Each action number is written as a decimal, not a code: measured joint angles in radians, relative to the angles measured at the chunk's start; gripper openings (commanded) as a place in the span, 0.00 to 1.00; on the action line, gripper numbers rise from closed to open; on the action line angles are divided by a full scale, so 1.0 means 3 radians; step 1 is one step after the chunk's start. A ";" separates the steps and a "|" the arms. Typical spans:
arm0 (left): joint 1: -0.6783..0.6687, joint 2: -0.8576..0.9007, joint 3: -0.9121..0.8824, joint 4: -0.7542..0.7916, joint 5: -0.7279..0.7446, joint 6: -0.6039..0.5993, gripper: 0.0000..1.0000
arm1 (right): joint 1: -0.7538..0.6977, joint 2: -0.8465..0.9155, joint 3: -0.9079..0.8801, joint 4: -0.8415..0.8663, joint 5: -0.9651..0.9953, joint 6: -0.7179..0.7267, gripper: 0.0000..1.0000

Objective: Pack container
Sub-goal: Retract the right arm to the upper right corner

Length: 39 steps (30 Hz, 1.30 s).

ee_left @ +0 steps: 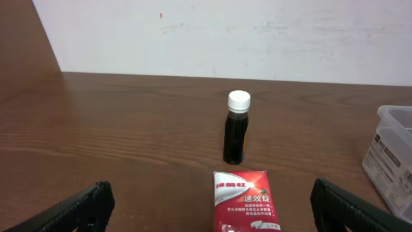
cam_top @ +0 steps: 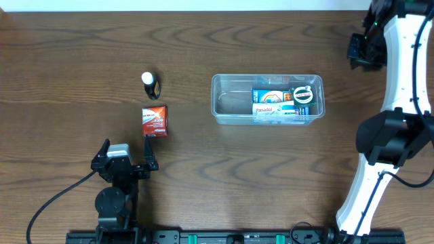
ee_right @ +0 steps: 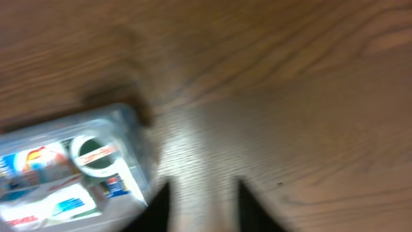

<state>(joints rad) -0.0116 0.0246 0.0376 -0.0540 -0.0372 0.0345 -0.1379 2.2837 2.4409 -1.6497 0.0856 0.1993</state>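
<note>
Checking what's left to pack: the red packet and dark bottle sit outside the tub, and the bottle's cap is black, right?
The cap is white, as the left wrist view shows. The bottle and red packet do sit outside the tub.

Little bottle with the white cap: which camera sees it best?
The left wrist view. The bottle stands upright, sharp and centred, seen side-on, just behind the red packet. Overhead shows it small, its cap and dark side seen from above. The right wrist view misses it entirely.
</note>
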 measured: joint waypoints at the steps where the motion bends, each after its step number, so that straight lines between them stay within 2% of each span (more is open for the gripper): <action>1: 0.0000 0.0000 0.0000 0.0000 0.0000 0.0000 0.98 | -0.0015 0.0000 -0.0027 0.0025 0.0019 0.0000 0.99; 9: 0.0000 0.0000 0.0000 0.0000 0.0000 0.0000 0.98 | -0.0131 0.0000 -0.0175 0.0448 0.0097 -0.0005 0.99; 39: 0.0000 0.0000 -0.0022 0.0058 -0.0013 0.0004 0.98 | -0.0140 0.0000 -0.0178 0.0459 0.0130 -0.0005 0.99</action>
<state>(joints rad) -0.0116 0.0246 0.0311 -0.0364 -0.0410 0.0357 -0.1799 2.2837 2.3875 -1.5120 0.1246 0.1978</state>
